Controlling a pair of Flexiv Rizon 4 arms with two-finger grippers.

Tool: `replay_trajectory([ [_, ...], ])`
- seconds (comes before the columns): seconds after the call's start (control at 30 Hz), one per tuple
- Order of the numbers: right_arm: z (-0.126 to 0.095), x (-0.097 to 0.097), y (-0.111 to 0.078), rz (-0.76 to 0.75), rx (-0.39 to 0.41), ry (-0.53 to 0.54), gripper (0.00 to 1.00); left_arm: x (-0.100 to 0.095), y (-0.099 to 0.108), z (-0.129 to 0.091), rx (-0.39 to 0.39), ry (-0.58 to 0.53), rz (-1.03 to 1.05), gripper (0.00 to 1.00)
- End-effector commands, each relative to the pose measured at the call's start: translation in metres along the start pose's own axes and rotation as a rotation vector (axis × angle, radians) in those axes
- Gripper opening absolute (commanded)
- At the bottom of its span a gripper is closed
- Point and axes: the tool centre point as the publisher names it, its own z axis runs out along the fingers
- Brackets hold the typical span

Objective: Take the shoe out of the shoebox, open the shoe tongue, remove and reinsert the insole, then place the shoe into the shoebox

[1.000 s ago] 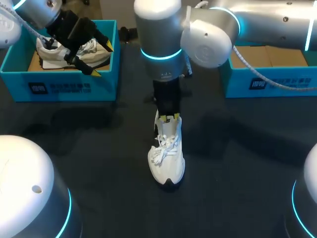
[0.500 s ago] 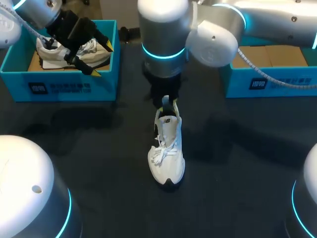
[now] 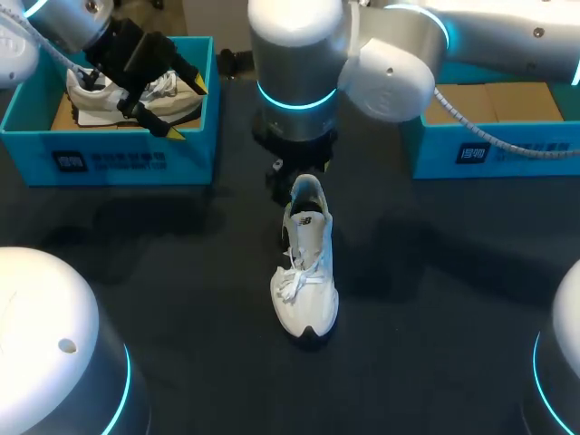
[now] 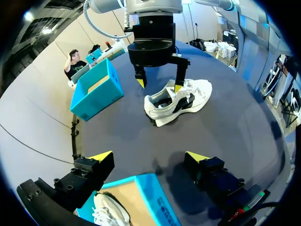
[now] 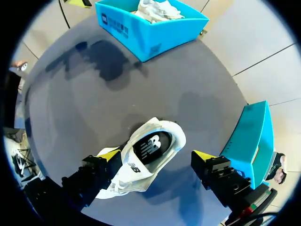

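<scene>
The left claw (image 3: 185,110) partly hides the boxed shoe (image 3: 91,101).

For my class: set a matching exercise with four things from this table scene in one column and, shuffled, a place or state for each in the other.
1. white shoe
2. left gripper
3. right gripper
4. right shoebox

A. open, at the shoe's heel
B. at the table's right, no shoe visible inside
C. upright, mid-table
D. open, over the left shoebox

Pairs: 1-C, 2-D, 3-A, 4-B.
</scene>
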Motion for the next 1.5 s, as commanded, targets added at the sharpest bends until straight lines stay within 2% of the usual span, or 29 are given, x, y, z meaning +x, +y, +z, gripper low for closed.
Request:
replay_trajectory([
  [0.03,0.001,-0.002,0.001,-0.04,0.009,-0.009,1.0,0.001,0.0,-0.001,-0.003,0.0,0.0,1.0],
  [0.23,0.009,-0.018,0.017,-0.272,0.014,-0.06,1.0,0.001,0.0,-0.001,-0.003,0.0,0.0,1.0],
  [0.57,0.033,-0.043,0.03,-0.463,0.007,-0.04,1.0,0.001,0.0,-0.001,-0.003,0.0,0.0,1.0],
  [0.67,0.043,-0.049,0.031,-0.497,-0.011,-0.024,1.0,0.001,0.0,-0.001,-0.003,0.0,0.0,1.0],
  [1.07,0.083,-0.053,0.029,-0.572,-0.003,0.0,1.0,0.001,0.0,-0.001,-0.003,0.0,0.0,1.0],
  [1.5,0.09,-0.058,0.032,-0.596,0.009,-0.02,1.0,0.001,0.0,-0.001,-0.003,0.0,0.0,1.0],
])
